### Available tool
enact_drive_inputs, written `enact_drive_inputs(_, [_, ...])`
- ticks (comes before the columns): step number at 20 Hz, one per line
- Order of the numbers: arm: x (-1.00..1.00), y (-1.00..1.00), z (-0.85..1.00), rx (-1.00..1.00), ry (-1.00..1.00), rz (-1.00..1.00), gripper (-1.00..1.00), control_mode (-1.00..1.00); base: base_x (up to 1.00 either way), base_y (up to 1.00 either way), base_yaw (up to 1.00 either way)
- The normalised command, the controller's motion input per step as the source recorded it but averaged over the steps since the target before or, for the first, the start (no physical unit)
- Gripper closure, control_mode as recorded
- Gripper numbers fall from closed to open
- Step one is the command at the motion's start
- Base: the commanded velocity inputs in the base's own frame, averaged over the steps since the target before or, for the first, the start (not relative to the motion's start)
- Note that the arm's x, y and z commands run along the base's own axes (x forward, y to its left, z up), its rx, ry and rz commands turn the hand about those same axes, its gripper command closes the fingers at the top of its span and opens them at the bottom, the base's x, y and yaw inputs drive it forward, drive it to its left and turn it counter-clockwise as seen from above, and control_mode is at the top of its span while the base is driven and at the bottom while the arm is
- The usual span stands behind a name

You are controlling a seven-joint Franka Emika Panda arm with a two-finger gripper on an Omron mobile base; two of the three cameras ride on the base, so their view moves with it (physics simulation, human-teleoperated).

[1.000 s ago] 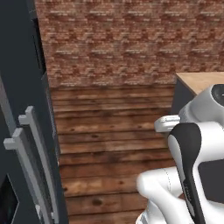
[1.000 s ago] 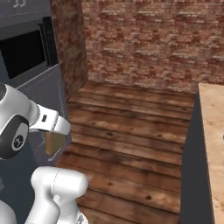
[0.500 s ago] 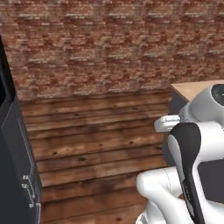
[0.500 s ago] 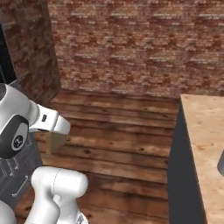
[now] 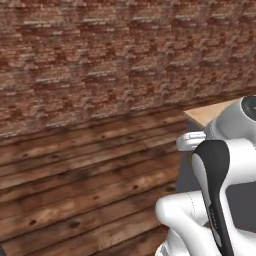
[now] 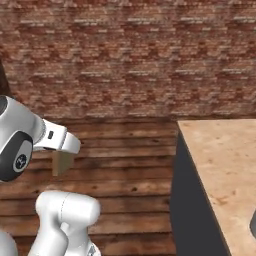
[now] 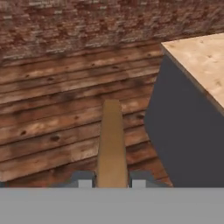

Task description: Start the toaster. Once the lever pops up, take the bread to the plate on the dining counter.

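My hand (image 7: 112, 183) clenched on the bread (image 7: 111, 144), slice held edge-on above the plank floor (image 7: 52, 113), just left of the worktop (image 7: 199, 61) corner, brick wall (image 7: 87, 22) beyond the worktop

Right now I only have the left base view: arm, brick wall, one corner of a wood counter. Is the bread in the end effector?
Observer: Yes. The hand view shows the bread edge-on, clamped in the end effector.
Operator: How much counter is ahead?
Observer: The right base view shows the dining counter as a broad wood-grain top on a dark grey base.
Operator: Is the slice over it?
Observer: No. In the right base view the slice hangs over the wood floor, apart from the counter.
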Motion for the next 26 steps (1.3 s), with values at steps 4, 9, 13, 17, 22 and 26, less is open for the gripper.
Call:
enact_drive_inputs(4, [0.00,0.00,0.00,0.00,0.00,0.00,1.00,1.00,1.00,0.43,-0.38])
enact_drive_inputs(9, [0.00,0.00,0.00,0.00,0.00,0.00,1.00,1.00,1.00,0.60,-0.39])
enact_drive_inputs(13, [0.00,0.00,0.00,0.00,0.00,0.00,1.00,1.00,0.97,0.79,-0.43])
enact_drive_inputs(17, [0.00,0.00,0.00,0.00,0.00,0.00,1.00,1.00,0.93,0.87,-0.48])
enact_drive_inputs(22, [0.00,0.00,0.00,0.00,0.00,0.00,1.00,1.00,0.85,0.98,-0.58])
enact_drive_inputs(26, [0.00,0.00,0.00,0.00,0.00,0.00,1.00,1.00,0.66,0.77,-0.71])
